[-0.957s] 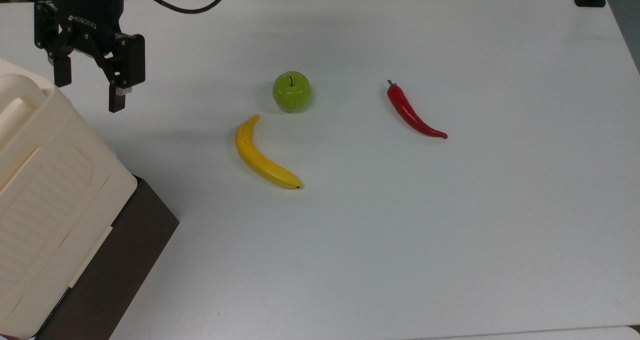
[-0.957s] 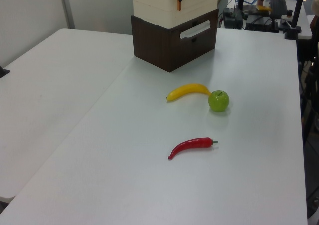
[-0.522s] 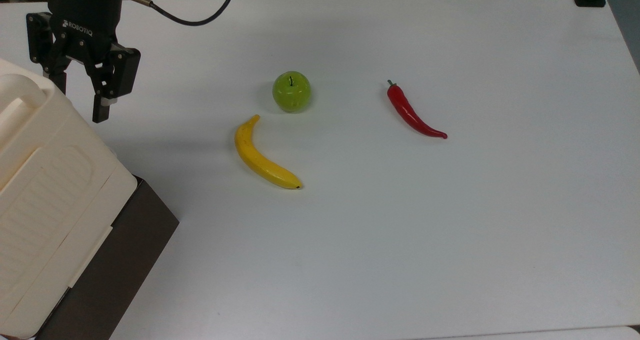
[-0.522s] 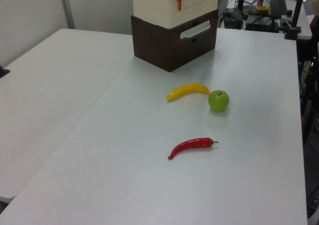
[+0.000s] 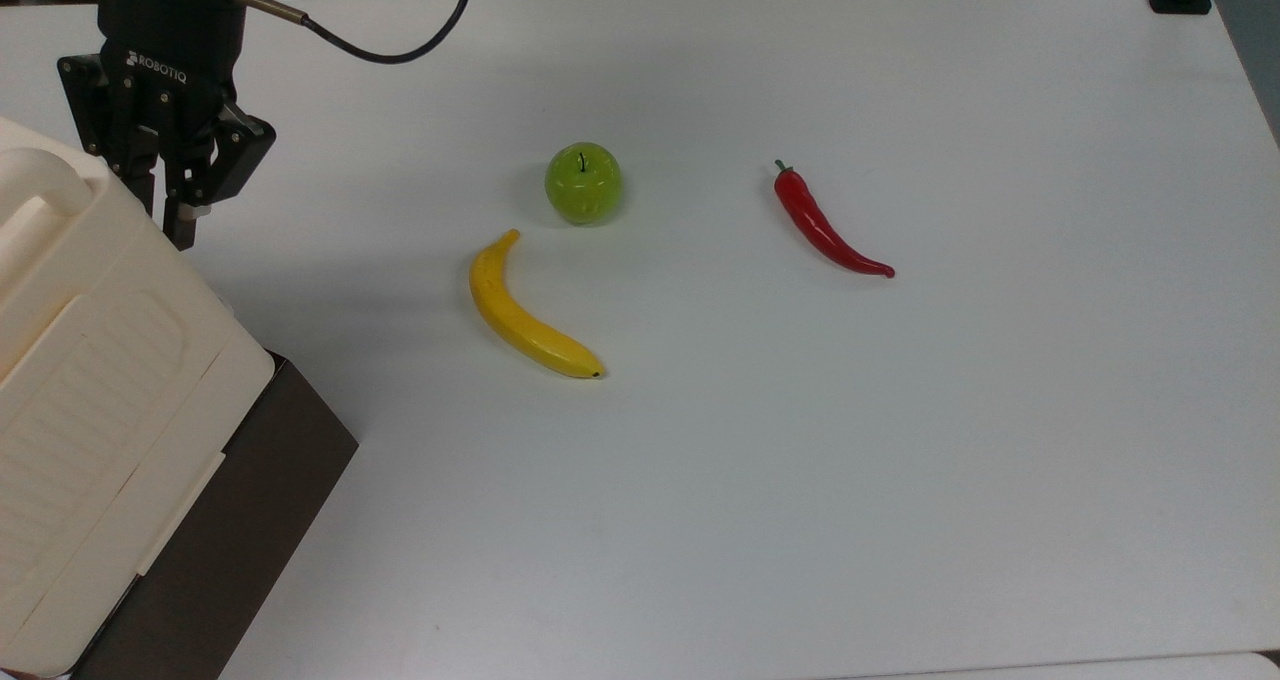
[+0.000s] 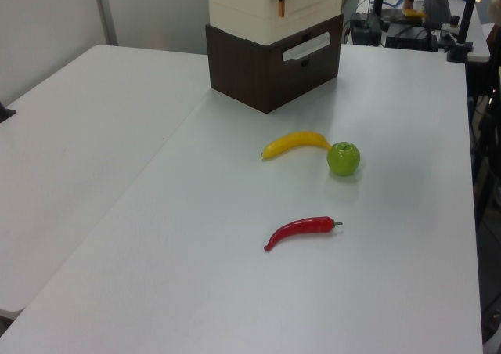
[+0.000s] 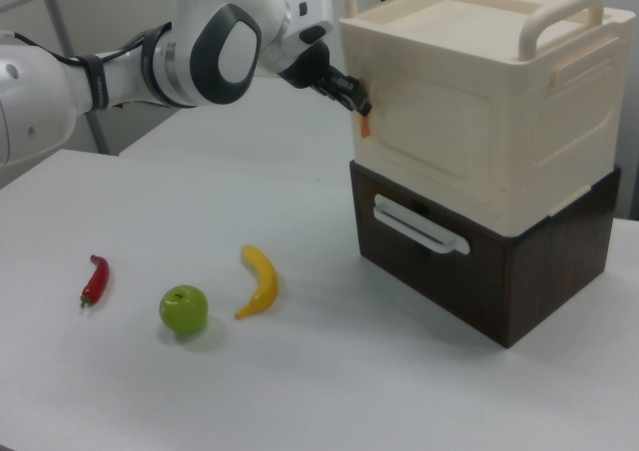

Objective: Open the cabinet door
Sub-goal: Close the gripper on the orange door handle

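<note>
The cream cabinet (image 7: pixel 499 62) stands on a dark brown base (image 7: pixel 479 281); it sits at the top view's left (image 5: pixel 90 360) and at the left view's far end (image 6: pixel 243 1). The cabinet door (image 7: pixel 429 142) lies flat against its front, closed. A small orange-brown strip (image 7: pixel 364 125) hangs at the door's left edge in the right view. My gripper (image 7: pixel 357 106) is at that edge, just above the strip, fingers drawn together on the strip's top. From above, the gripper (image 5: pixel 172 222) touches the cabinet's upper corner.
On the white table (image 5: pixel 900 460) lie a yellow banana (image 5: pixel 520 315), a green apple (image 5: pixel 583 182) and a red chilli pepper (image 5: pixel 825 225), all well away from the cabinet. The brown base carries a white drawer handle (image 7: pixel 419 226).
The gripper has moved toward the cabinet's edge, to the top view's left and slightly down. Its fingers, wide apart a second ago, have closed together at the door's edge.
</note>
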Motion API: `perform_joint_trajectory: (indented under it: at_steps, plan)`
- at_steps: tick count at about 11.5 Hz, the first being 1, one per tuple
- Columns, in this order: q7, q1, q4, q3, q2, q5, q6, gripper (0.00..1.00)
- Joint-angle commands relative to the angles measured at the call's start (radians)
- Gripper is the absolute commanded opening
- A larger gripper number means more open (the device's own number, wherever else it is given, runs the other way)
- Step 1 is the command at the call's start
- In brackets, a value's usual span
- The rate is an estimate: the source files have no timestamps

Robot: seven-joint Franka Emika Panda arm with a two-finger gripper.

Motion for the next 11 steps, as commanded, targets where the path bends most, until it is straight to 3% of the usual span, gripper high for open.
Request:
perform_joint_trajectory:
  at_steps: [1,3,6,11]
  plan:
    - [0.021,0.009,0.010,-0.009,0.008,-0.019,0.019,0.18]
    - [0.018,0.008,0.009,-0.009,0.003,-0.019,0.016,0.09]
    - [0.020,0.011,-0.014,-0.009,-0.016,-0.019,0.006,0.09]
    - [0.023,0.023,-0.016,0.006,-0.052,-0.016,-0.177,0.09]
